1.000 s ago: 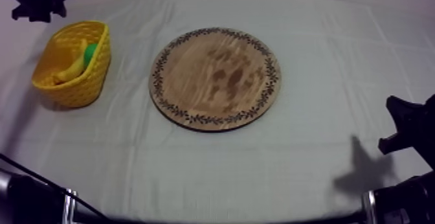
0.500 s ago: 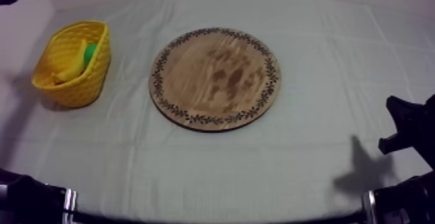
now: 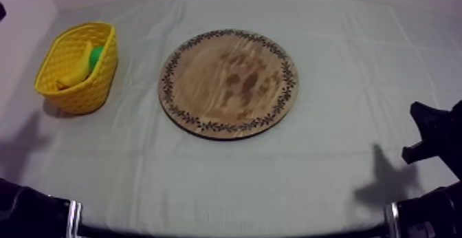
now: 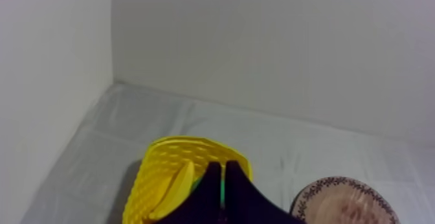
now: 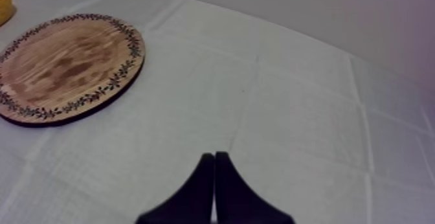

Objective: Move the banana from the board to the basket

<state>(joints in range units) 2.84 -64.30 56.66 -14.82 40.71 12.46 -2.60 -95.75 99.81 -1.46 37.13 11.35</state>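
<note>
Cloth, grey-white and creased into squares, covers the table (image 3: pixel 330 172) from edge to edge. The round wooden board (image 3: pixel 230 82) lies flat at the middle of the table, a little nearer the far edge than the near one. Nothing lies on it, and its leafy rim shows all the way round.

The yellow basket (image 3: pixel 75 65) stands by the left edge of the table, toward the far left corner and well apart from the board. The banana (image 3: pixel 79 65) is inside the basket, leaning against its wall. A small green thing (image 3: pixel 97 53) sits just beside the banana in the basket; I cannot tell its kind.

The left gripper (image 4: pixel 221 167) is raised off to the left of the basket and touches nothing. Its 2 black fingers are clenched together into a narrow wedge, with a thin slit of green showing between them and nothing in their grasp. From that wrist view the banana lies to the left of the fingers inside the basket, and the board's rim shows on the cloth to the right.

The right gripper (image 5: pixel 214 155) is over bare cloth near the right edge of the table, apart from the board. Its 2 fingers are likewise clenched on nothing.
</note>
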